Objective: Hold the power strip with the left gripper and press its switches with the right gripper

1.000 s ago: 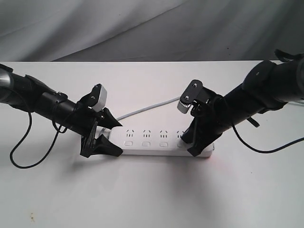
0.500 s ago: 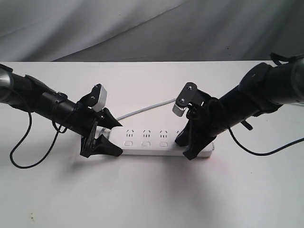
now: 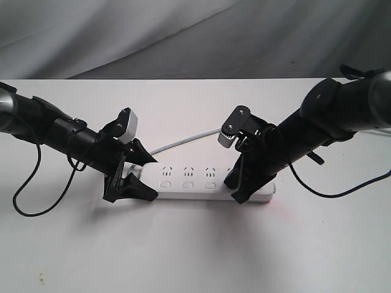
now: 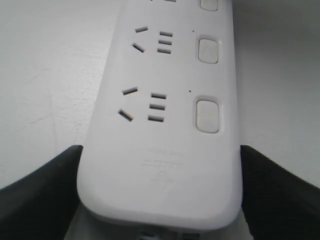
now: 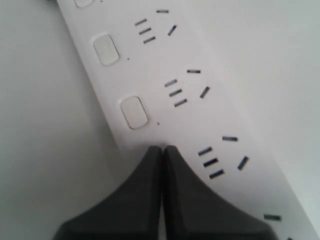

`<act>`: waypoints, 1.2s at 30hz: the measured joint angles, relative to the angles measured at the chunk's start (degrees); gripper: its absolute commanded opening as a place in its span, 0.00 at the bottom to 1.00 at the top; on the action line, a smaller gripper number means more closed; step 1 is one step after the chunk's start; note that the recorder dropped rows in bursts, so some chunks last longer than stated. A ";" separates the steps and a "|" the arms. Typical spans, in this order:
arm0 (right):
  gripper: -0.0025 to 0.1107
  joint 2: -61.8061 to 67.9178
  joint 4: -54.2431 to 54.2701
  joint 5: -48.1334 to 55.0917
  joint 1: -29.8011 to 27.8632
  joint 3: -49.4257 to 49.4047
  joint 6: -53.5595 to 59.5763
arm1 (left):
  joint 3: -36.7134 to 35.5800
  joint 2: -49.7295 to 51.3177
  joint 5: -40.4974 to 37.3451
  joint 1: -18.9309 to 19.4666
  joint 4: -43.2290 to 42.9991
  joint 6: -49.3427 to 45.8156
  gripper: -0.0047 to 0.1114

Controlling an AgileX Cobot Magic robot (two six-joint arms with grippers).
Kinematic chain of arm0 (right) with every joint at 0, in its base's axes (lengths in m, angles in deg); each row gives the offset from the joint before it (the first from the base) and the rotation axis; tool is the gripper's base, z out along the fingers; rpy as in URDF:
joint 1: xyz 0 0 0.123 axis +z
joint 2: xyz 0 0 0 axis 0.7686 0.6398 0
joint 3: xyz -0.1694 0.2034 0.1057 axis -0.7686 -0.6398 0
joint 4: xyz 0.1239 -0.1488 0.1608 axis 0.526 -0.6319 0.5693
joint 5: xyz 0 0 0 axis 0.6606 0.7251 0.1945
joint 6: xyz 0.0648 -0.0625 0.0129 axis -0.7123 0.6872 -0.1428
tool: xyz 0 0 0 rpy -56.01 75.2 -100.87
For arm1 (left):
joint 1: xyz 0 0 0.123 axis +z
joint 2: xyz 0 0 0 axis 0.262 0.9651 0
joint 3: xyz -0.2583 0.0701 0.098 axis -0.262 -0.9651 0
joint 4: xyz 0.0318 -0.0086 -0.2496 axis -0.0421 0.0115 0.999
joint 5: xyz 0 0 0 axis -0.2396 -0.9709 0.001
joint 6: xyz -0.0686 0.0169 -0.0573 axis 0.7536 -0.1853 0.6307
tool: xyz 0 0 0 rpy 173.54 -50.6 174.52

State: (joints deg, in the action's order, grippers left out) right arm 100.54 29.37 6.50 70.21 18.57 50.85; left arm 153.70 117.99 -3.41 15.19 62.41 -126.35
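Note:
The white power strip [image 3: 195, 181] lies flat across the table with its grey cord [image 3: 183, 141] running off behind it. My left gripper [image 3: 139, 174] is shut on the strip's left end. In the left wrist view the rounded end [image 4: 160, 175] sits between the two black fingers [image 4: 40, 195], with switches [image 4: 207, 115] further along. My right gripper [image 3: 235, 189] is shut and empty, pointing down onto the strip near its right end. In the right wrist view its joined tips [image 5: 163, 149] rest on the strip in line with the switch row, just past a switch [image 5: 134, 112].
The white table [image 3: 195, 250] carries only the strip and both arms. A thin black cable [image 3: 24, 195] loops from the left arm onto the table. Another cable [image 3: 342, 192] hangs from the right arm. A grey cloth backdrop [image 3: 195, 36] hangs behind.
My right gripper has shifted leftward along the strip, closer to its middle. The left gripper and the strip have stayed put.

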 measured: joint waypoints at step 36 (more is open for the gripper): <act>0.02 -14.14 14.26 3.05 -8.54 -8.77 17.37 | 0.00 0.00 -0.10 0.00 0.00 0.00 0.63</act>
State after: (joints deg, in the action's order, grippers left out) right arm 86.40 43.63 9.55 61.67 9.80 68.22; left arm 153.70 117.99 -3.51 15.19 62.41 -126.35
